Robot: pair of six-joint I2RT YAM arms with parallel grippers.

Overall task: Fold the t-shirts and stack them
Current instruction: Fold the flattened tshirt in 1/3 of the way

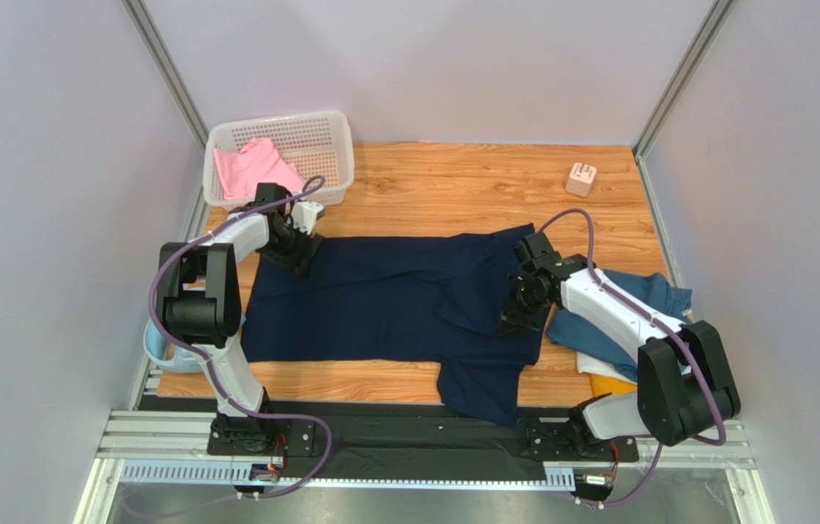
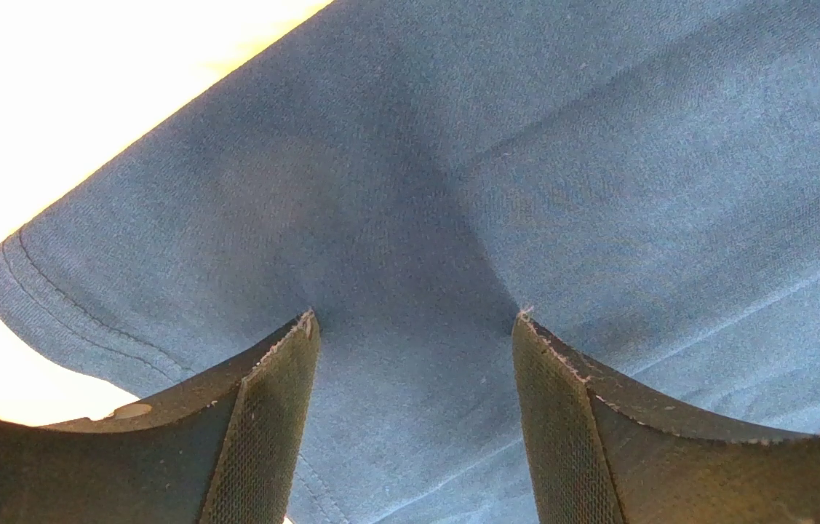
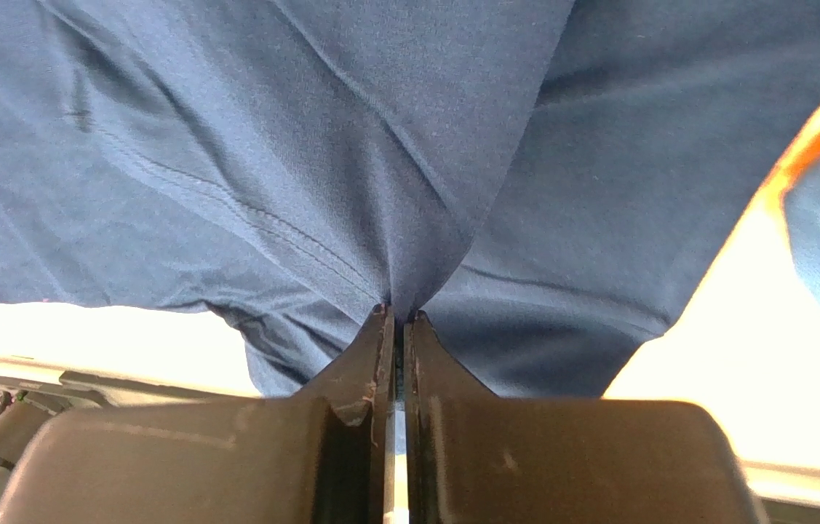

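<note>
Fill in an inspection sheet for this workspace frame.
Surface: wooden table.
Job's things: navy tee spread across it; pink tee in basket; teal tee and yellow tee heaped at right edge.
Clutter: small block, far right.
Hands: left hand open, on navy tee near a corner; right hand shut on navy tee.
Cables: purple cables, looping loose.
Surroundings: grey walls.

On the table (image 1: 436, 175) a large t-shirt (image 1: 381, 300) spread mid-frame, basket (image 1: 316, 137) upper left with a crumpled t-shirt (image 1: 250, 169) inside, small block (image 1: 581, 178) upper right, heap of t-shirts (image 1: 668, 295) at right edge.
</note>
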